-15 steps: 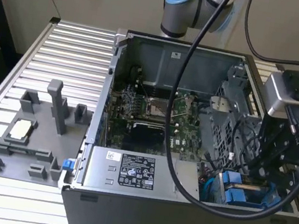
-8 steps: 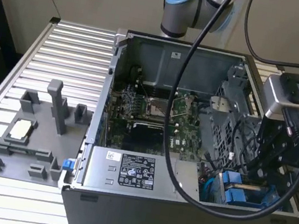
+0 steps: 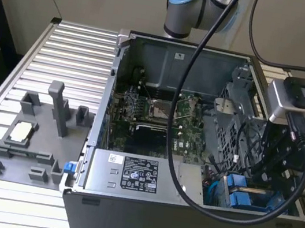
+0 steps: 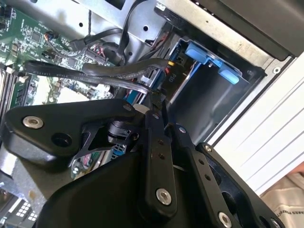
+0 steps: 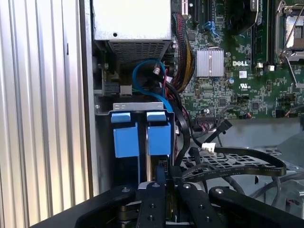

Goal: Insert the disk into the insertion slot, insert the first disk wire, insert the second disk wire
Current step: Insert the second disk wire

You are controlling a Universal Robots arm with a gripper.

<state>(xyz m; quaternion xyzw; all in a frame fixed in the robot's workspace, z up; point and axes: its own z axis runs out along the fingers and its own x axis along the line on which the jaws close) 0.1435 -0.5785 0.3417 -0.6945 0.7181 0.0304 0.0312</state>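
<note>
**Non-task items in view**

Open PC case [image 3: 180,54] on slatted aluminium table [image 3: 73,60]. Green motherboard [image 3: 158,112] inside, silver heatsink [image 5: 210,62] on it. Grey labelled power-supply box [image 3: 136,176] along near edge. Grey fixture tray [image 3: 30,146] with upright posts sits beside the case, exterior view's left.

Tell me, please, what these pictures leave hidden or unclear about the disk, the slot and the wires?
- The disk: in the first wrist view its blue frame shows in the insertion slot; the drive body is hidden inside.
- The claw: in the second wrist view the linkage and black cables cover its tips, so any wire held cannot be told.
- The wire connectors: in the exterior view the arm's camera housing and cable loop block the bay.
</note>
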